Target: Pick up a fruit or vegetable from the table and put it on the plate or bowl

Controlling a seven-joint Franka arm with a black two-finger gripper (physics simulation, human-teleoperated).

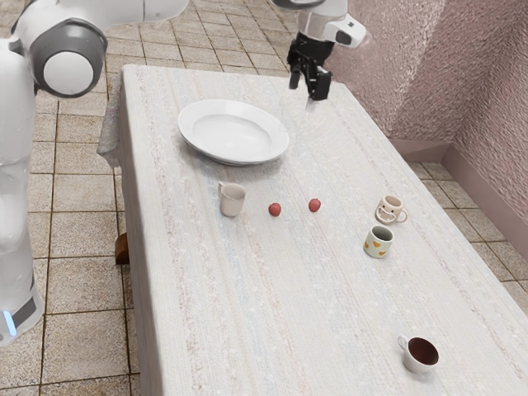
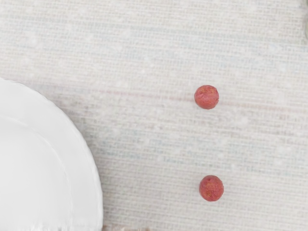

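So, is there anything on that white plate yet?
Empty: the plate is bare white in both views, and both red fruits lie on the table, apart from it.

The arm (image 1: 62, 49) is stretched in from the exterior view's left, well above the table. The gripper (image 1: 306, 85) is held pointing down, raised just past the plate's far right rim, with its fingers parted.
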